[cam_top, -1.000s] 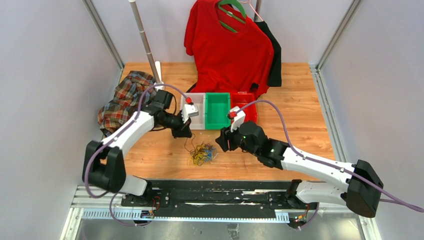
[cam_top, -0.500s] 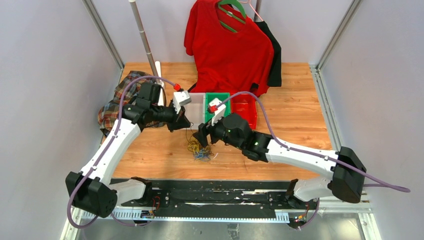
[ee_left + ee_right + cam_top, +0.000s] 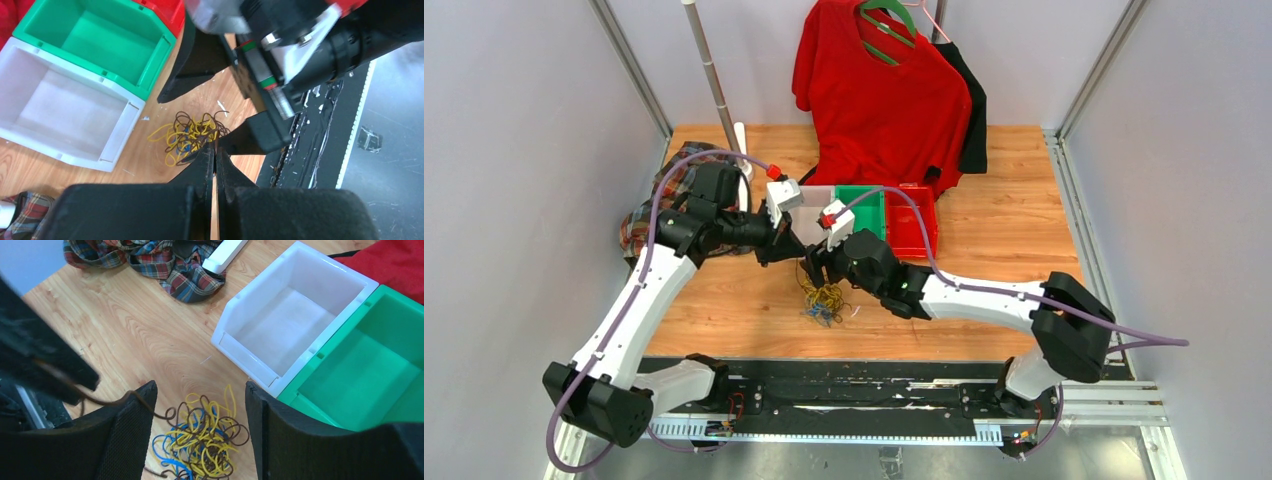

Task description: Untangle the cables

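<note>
The cables [image 3: 822, 300] lie in one tangle of yellow, blue and dark brown loops on the wooden table, just in front of the bins. My left gripper [image 3: 792, 254] is shut on one dark brown cable [image 3: 117, 400], which runs slack from its tips [image 3: 215, 146] down to the tangle [image 3: 187, 137]. My right gripper [image 3: 817, 270] is open and empty and hovers right above the tangle [image 3: 207, 440]. Its two fingers [image 3: 127, 435] stand on either side of the tangle and are apart from it.
A white bin [image 3: 817, 200], a green bin [image 3: 861, 212] and a red bin [image 3: 911, 218] stand in a row just behind the tangle. A plaid cloth [image 3: 639, 225] lies at the left. A red shirt [image 3: 879, 95] hangs at the back beside a metal pole [image 3: 709, 70].
My right gripper has swung left from beside the tangle to right over it. My left gripper has moved up and back toward the white bin, drawing the dark brown cable out.
</note>
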`<state>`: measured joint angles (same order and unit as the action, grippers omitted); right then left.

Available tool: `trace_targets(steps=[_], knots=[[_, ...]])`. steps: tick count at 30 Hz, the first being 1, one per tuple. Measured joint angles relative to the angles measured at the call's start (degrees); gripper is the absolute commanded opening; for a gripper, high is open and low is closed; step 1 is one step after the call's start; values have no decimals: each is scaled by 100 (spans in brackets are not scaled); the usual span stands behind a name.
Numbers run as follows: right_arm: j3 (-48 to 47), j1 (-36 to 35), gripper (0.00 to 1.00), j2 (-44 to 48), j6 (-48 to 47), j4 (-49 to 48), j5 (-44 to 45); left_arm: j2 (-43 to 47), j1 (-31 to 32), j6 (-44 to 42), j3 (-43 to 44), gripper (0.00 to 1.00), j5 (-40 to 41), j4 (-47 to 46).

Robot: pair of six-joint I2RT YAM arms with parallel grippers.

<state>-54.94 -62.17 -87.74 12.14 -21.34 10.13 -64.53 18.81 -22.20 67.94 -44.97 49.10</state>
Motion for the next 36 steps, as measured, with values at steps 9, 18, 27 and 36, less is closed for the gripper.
trace_targets(steps=[9,18,27,36], knots=[[-260,-4,64,-562,-46,-496,9,46,31,173,531,1,122,72],[-249,-22,56,-866,35,-750,4,-61,125,649,1714,1,-404,116],[643,85,53,-835,238,-872,142,-321,127,938,2741,1,-437,131],[1117,109,52,-713,400,-962,243,-479,127,1049,4105,0,-79,120]])
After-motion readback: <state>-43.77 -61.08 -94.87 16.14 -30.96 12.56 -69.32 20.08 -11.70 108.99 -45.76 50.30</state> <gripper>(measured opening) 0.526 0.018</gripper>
